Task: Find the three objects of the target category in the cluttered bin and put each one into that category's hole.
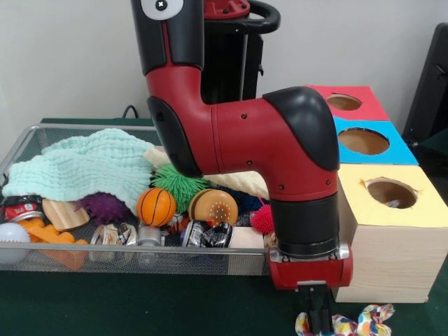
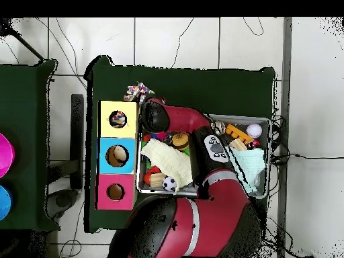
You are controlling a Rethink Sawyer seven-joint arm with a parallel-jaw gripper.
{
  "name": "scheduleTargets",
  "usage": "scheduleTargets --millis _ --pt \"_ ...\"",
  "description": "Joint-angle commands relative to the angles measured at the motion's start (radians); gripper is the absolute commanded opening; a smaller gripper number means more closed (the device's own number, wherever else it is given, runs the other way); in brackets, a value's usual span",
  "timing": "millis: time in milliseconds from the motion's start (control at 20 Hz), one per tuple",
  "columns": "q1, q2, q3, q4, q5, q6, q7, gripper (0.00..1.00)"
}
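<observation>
The bin (image 1: 42, 133) lies at nine o'clock of the yellow-topped box. The arm (image 1: 280, 140) reaches past both to the green table, where the gripper (image 1: 318, 318) is clenched on a polka-dot cloth (image 1: 350, 325) at six o'clock of the box. The likely next step is to lift it well clear of the box wall and centre it over the hole (image 1: 390, 192) before letting go. Both views show something already inside that hole.

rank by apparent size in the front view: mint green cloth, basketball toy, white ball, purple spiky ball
1. mint green cloth
2. basketball toy
3. purple spiky ball and white ball: both partly hidden, too close to rank.
</observation>
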State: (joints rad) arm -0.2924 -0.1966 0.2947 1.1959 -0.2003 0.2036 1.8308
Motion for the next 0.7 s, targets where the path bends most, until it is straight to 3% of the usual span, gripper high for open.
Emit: scheduleTargets --millis 50,300,700 --pt "0.012 -0.105 0.034 0.132 -0.041 0.036 0.044 0.00" --pt "0.021 -0.223 0.021 0.211 -0.016 0.105 0.058 0.00" --pt "0.025 -0.272 0.015 0.253 -0.001 0.123 0.069 0.00"
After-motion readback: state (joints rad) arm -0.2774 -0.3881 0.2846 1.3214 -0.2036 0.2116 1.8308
